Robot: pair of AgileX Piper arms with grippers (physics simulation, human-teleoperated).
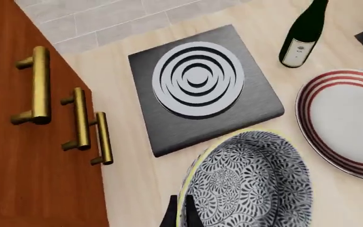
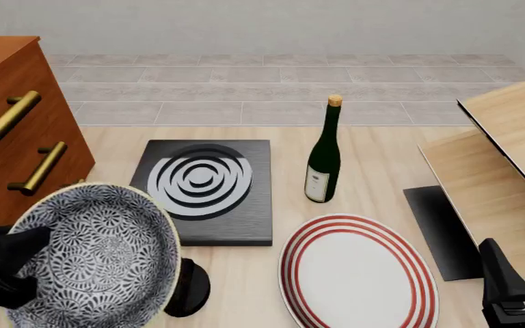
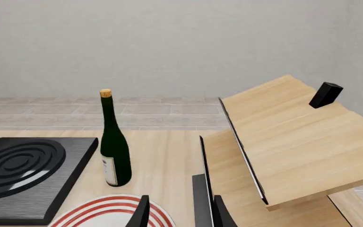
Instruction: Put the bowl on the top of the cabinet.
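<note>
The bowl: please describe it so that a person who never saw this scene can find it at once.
Start at the cabinet on the table's left. Just in front of it, the left gripper holds the bowl lifted and tilted. Its dense blue-and-white pattern inside sets it apart from the plate, which is plain white with red rings.

Left end effector (image 2: 7,263) mostly hidden behind the bowl (image 2: 93,256) in front view, finger gap can't be read. Bowl cropped at the bottom edge in both front and left wrist views. Cabinet (image 2: 11,130) cut by the left edge, top barely visible. Right end effector (image 2: 518,290) cropped at the corner. Plate (image 2: 358,273) cut off below. Bottle (image 2: 324,154) label too small to read.
</note>
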